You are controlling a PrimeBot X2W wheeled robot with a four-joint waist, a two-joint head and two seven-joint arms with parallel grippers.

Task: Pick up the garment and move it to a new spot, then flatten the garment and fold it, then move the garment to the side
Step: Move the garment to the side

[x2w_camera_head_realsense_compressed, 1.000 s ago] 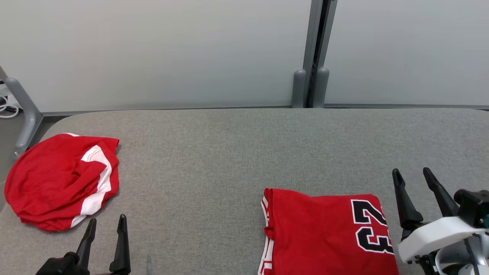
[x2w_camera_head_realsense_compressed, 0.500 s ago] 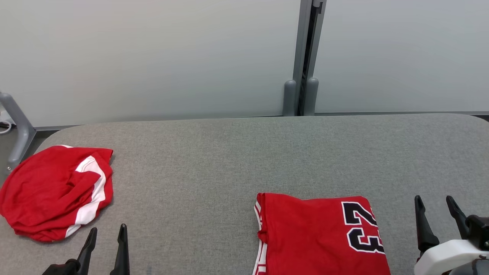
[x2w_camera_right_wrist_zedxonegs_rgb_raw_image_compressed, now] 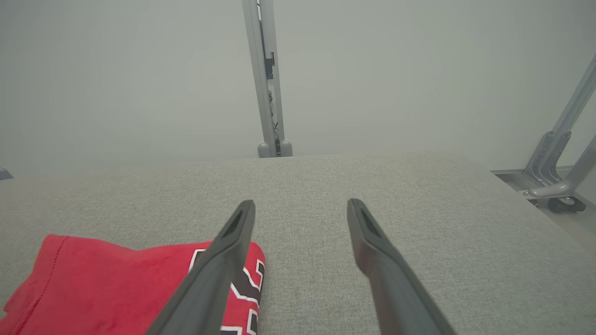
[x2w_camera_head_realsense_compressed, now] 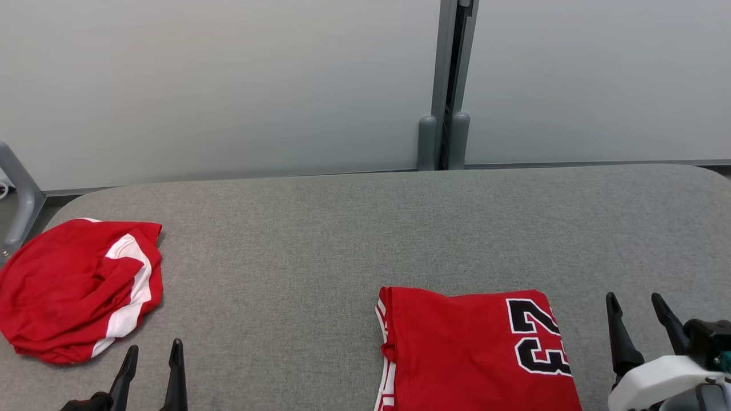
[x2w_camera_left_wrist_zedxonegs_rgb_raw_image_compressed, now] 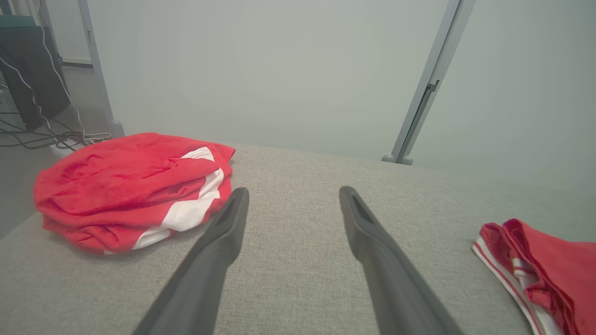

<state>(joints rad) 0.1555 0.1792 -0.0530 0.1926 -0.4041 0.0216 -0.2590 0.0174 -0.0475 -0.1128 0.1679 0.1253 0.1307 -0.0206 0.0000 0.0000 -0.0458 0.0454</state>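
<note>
A folded red garment with a black "23" lies flat at the front right of the grey table; its left edge shows in the left wrist view, its right part in the right wrist view. My right gripper stands open just right of it, touching nothing. A crumpled red and white garment sits heaped at the table's left end. My left gripper is open and empty, near the front edge, just right of that heap.
Pale panel walls with a grey post stand behind the table. A grey frame leg is off the left end, cables lie on the floor there, and metal struts stand off the right end.
The head camera has shifted, so the whole scene slid left and down. My right gripper has drawn back toward the front right corner. Both garments lie as before.
</note>
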